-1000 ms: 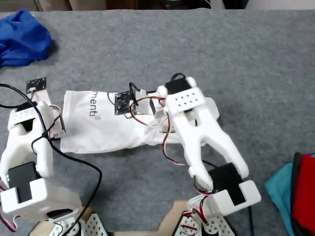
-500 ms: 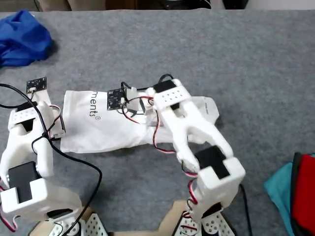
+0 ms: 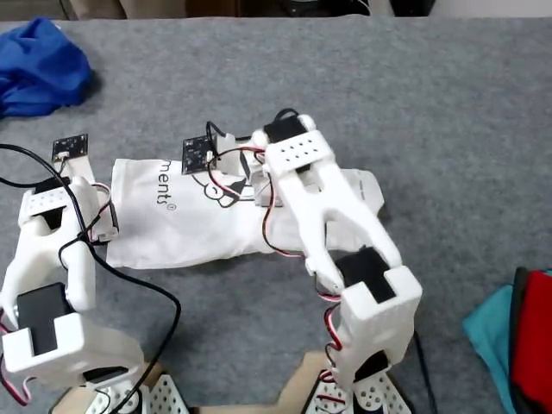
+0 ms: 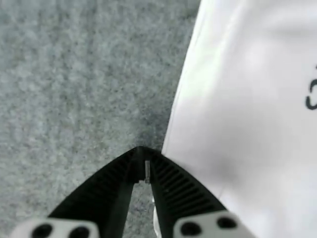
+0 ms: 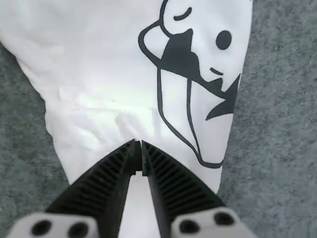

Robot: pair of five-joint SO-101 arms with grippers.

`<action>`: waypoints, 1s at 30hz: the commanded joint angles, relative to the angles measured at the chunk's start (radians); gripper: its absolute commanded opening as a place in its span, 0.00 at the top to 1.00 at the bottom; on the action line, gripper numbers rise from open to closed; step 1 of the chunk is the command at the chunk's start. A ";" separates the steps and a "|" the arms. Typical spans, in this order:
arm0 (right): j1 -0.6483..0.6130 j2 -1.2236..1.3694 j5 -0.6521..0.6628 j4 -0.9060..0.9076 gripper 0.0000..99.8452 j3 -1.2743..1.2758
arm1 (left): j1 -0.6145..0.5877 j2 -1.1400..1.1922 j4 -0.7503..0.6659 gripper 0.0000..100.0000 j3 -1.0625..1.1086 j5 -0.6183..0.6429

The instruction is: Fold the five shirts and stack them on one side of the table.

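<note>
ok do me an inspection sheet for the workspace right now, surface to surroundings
surface: grey felt-like table, flat
job's things: white shirt spread mid-table, partly folded; blue shirt crumpled at a far corner; teal cloth and red cloth at the opposite near edge
clutter: nothing seen
grippers: left gripper shut at the white shirt's edge; right gripper shut over its printed part
cables: black cable loops by the left arm; red wires along the right arm
surroundings: nothing clear beyond the table
</note>
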 commanded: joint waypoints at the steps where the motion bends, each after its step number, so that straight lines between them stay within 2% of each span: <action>1: 0.036 -0.166 -0.020 0.025 0.99 -0.048 | 0.012 -0.012 0.043 0.97 -0.068 0.002; 3: 0.048 -0.223 -0.020 0.043 0.99 -0.048 | 0.012 -0.004 0.094 0.95 -0.109 0.002; 8: 0.053 -0.317 -0.018 0.117 0.99 -0.048 | 0.014 -0.012 0.212 0.82 -0.206 0.006; 14: 0.064 -0.358 -0.020 0.192 0.99 -0.045 | 0.012 -0.002 0.362 0.73 -0.393 0.081; 21: 0.097 -0.364 -0.023 0.242 0.99 -0.050 | 0.014 0.044 0.331 0.72 -0.423 0.115; 30: 0.096 -0.364 -0.025 0.259 0.99 -0.048 | 0.012 0.407 0.285 0.72 -0.585 0.121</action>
